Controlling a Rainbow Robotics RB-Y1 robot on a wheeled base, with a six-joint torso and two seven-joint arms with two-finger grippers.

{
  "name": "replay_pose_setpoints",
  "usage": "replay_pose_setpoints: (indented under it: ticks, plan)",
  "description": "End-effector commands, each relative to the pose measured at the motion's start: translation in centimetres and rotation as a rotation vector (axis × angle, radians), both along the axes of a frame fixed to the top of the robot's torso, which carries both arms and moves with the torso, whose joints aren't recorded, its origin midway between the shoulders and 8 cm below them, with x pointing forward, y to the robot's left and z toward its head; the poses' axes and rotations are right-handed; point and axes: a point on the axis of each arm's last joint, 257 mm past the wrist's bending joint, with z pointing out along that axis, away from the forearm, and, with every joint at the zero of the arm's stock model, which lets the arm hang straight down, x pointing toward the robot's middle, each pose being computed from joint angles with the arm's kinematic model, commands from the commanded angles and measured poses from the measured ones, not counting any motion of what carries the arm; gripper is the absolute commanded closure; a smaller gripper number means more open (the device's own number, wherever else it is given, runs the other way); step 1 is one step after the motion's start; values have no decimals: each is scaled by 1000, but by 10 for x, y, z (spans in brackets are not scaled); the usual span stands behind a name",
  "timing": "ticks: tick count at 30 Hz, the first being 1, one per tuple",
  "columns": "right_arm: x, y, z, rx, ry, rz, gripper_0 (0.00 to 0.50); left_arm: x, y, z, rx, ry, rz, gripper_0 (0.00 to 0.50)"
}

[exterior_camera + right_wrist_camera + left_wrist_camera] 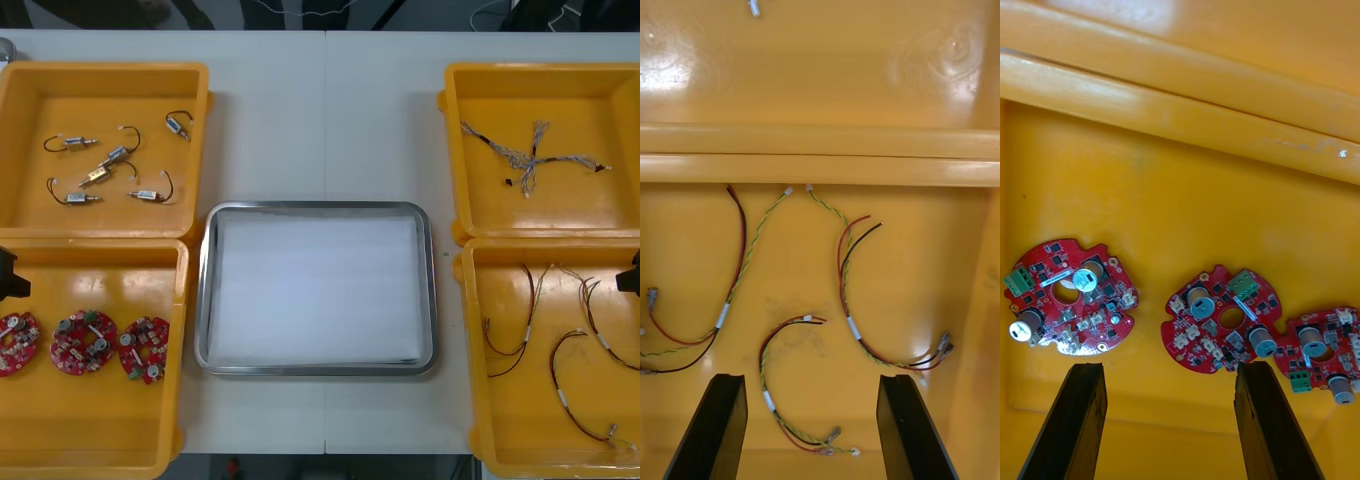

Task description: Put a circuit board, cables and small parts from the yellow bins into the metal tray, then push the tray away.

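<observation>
The tray (203, 290), white inside and holding nothing, is lying in the middle of the table (320, 110), closer to its near edge. Yellow bins (190, 150) are flanking it on both sides. Its side rims are sitting just beside the near bins (barely a strip of table is showing between). A broad bare stretch is running from its far rim to the table's far edge.

The left gripper (1169, 371) is hanging over the near left bin (90, 420), fingers released and spread, gripping nothing. Three circuit boards (83, 342) are lying in a row across that bin. Two are touching and the third is lying apart by the left wall. The bin's near part is lying bare.

The right gripper (812, 379) is hanging over the near right bin (520, 420), fingers likewise spread and gripping nothing. Of the red and yellow cables (769, 401), one is curling on the floor between the fingers, with others to either side.

Small metal parts (118, 155) are lying scattered in the far left bin (60, 100). Blue and white cables (530, 155) are lying in the far right bin (540, 85).
</observation>
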Motion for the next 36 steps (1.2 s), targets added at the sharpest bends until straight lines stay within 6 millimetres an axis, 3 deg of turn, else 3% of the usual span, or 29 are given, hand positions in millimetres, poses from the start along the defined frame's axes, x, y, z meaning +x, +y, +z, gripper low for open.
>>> replay_pose_setpoints:
  ticks: [1,10,18,36]
  plan:
    - [-6,-21,7,-84,-22,51,0,3,24,2,19,-15,73,0]
    - [1,-33,-16,-92,-12,186,0,9,36,-26,28,-47,98,0]
    - [-6,-48,-41,-150,8,265,0,11,48,-48,22,-35,126,0]
    - [-10,-54,-105,-142,52,306,0,4,58,-81,32,-4,152,0]
